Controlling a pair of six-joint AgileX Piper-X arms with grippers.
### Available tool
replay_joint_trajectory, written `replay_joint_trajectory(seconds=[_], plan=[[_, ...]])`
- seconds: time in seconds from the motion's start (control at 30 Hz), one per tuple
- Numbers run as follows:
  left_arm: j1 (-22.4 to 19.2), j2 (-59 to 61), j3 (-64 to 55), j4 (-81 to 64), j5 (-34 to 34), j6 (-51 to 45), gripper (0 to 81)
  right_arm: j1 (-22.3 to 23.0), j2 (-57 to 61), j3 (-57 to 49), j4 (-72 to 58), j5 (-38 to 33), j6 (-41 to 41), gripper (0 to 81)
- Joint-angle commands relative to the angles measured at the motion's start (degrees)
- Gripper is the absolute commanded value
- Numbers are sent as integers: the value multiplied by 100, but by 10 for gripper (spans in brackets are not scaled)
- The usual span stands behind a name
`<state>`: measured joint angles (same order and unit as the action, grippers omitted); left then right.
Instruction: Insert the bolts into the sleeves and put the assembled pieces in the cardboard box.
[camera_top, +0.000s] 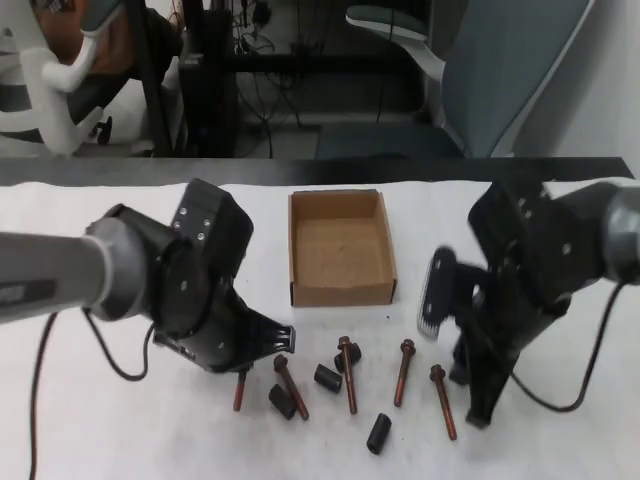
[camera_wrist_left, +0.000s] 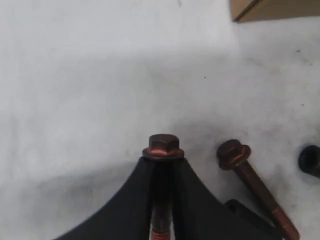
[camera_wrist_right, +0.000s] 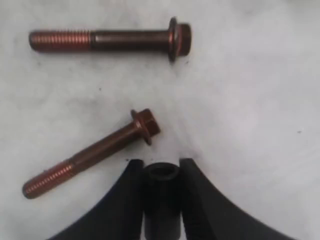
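Clamping bolt (camera_wrist_left: 161, 146), left hand (camera_wrist_left: 161, 162) sits beside loose bolt (camera_wrist_left: 260, 190).

White bench (camera_top: 130, 445), grey chair (camera_top: 515, 70) behind

From where I stand, the bolts (camera_top: 404, 372) low in the middle of the high view look like coppery metal with a soft sheen, smooth on the shank and ridged at the thread. The sleeves (camera_top: 378, 433) among them are black and matt. The cardboard box (camera_top: 341, 293) at centre is plain brown card, dull and slightly fibrous. The counter (camera_top: 100, 440) wears a white, matt, faintly mottled covering. The left gripper (camera_wrist_left: 162, 161), closed on a bolt (camera_wrist_left: 162, 146), and the right gripper (camera_wrist_right: 161, 165), closed on a sleeve (camera_wrist_right: 161, 175), are black, smooth and matt, plastic by the look.
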<state>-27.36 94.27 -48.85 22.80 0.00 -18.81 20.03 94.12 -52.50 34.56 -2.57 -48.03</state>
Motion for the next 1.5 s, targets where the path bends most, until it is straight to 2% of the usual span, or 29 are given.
replay_joint_trajectory(seconds=[0.0, 0.13, 0.3, 0.43, 0.5, 0.6, 0.67, 0.73, 0.87, 0.97, 1.2, 1.47], plan=[[11, -519, 315, -554, -50, 174, 18, -22, -543, -36, -236, -422, 460, 6], [-129, -1367, 1196, -2022, 107, 2, 18, -27, -1235, 74, -668, -1055, 1255, 6], [-388, -2386, 2664, -5176, 574, -275, 18, -27, -2040, 491, -1299, -1679, 2248, 6], [-641, -2717, 3360, -8081, 571, -123, 18, 95, -2713, 1181, -2413, -2374, 3379, 6], [-671, -2715, 3403, -8788, 586, 161, 18, 272, -2985, 1646, -3238, -2491, 3896, 6], [-667, -2697, 3334, -8900, 766, 367, 18, 759, -3291, 2476, -4814, -2252, 4694, 6], [-667, -2662, 3307, -8902, 1013, 369, 18, 1127, -3358, 2920, -5881, -1679, 5071, 6], [-667, -2628, 3296, -8902, 1236, 369, 18, 1533, -3339, 3292, -6484, -1243, 5103, 6], [-789, -2520, 3296, -8902, 1587, 264, 18, 2243, -3248, 3552, -6753, -445, 4961, 6], [-1031, -2354, 3223, -8902, 1836, 39, 18, 2612, -3163, 3550, -6898, 6, 4717, 6], [-1547, -2047, 2874, -8902, 1820, 279, 18, 2849, -3082, 3550, -7215, 324, 4627, 6], [-1597, -1931, 2837, -8850, 1820, 343, 18, 2849, -3082, 3550, -7396, 338, 4430, 6]])
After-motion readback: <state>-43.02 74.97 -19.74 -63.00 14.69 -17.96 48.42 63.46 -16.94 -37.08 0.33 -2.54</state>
